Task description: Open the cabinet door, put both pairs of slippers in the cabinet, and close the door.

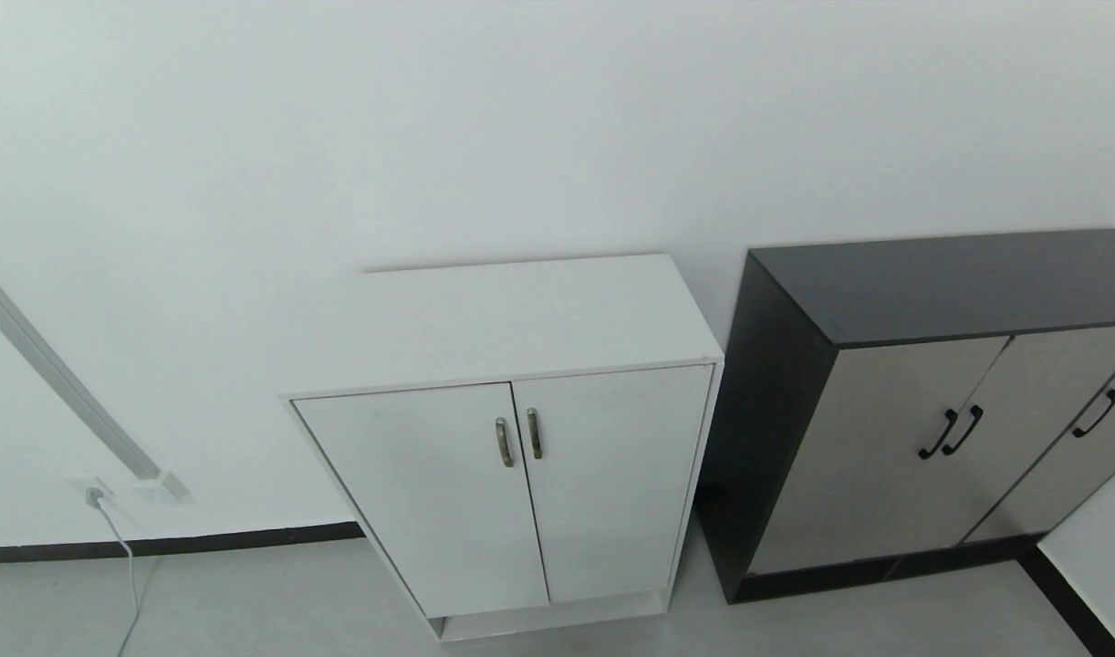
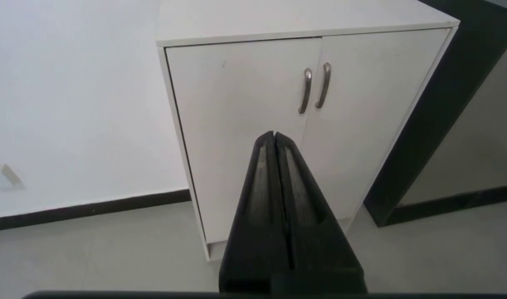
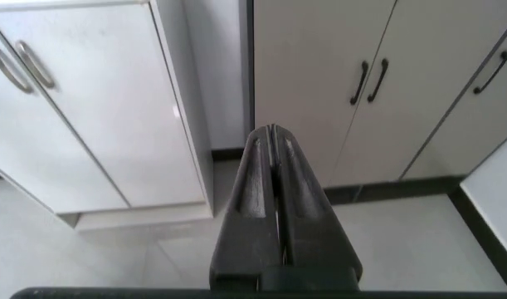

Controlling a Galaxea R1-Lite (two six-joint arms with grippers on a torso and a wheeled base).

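The white cabinet (image 1: 484, 319) is standing against a pale wall (image 1: 430, 128) on a grey floor (image 1: 293, 602), and both of its doors are sitting shut. The left door (image 1: 421, 493) and the right door (image 1: 612, 474) are meeting at the middle, where two upright metal handles (image 1: 504, 443) are hanging side by side, one on each door. Just to the right of it a dark cabinet (image 1: 941, 283) with pale doors and black handles (image 1: 950, 432) is standing, with a narrow gap between the two. On the wall to the left, a slim cable channel (image 1: 56, 374) is running down at a slant to a wall socket (image 1: 92, 493), and a grey cable (image 1: 130, 566) is trailing from the socket to the floor. A black skirting strip (image 1: 202, 543) is running along the foot of the wall. The left gripper (image 2: 275, 141) is hanging in front of the white cabinet's left door, apart from it, with its fingers pressing together on nothing. The right gripper (image 3: 272, 133) is hanging before the gap between the two cabinets, its fingers likewise pressing together and holding nothing.
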